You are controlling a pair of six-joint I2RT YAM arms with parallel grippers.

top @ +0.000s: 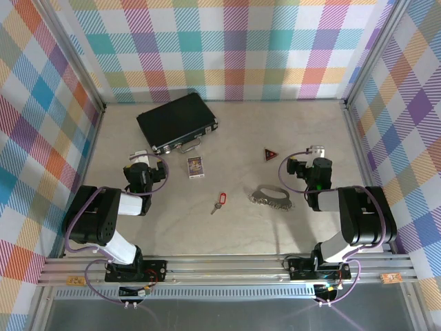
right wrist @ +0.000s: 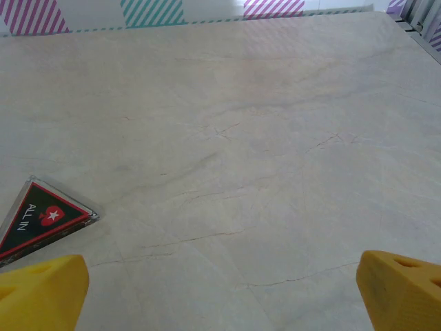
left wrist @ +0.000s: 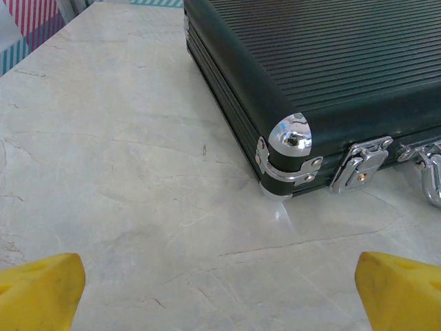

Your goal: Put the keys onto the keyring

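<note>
Black case (top: 177, 122), small card pack (top: 196, 166) and red triangle (top: 271, 154) lie apart on table (top: 207, 234).

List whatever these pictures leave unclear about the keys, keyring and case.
Keys, top view: too small to count or see the hole.
Keyring, top view: too small to tell where it opens.
Black case, left wrist view: handle cut off by the right edge.
Triangular piece, right wrist view: corner cut off by left edge.

A pale, marbled table (top: 234, 231) carries five things, all apart: a black case (top: 177, 122) at the back left, a small card box (top: 196, 166) nearer, a dark red triangle (top: 271, 154) to the right, and in the middle a red-tagged key (top: 219, 202) with a keyring (top: 271, 197) to its right.
</note>
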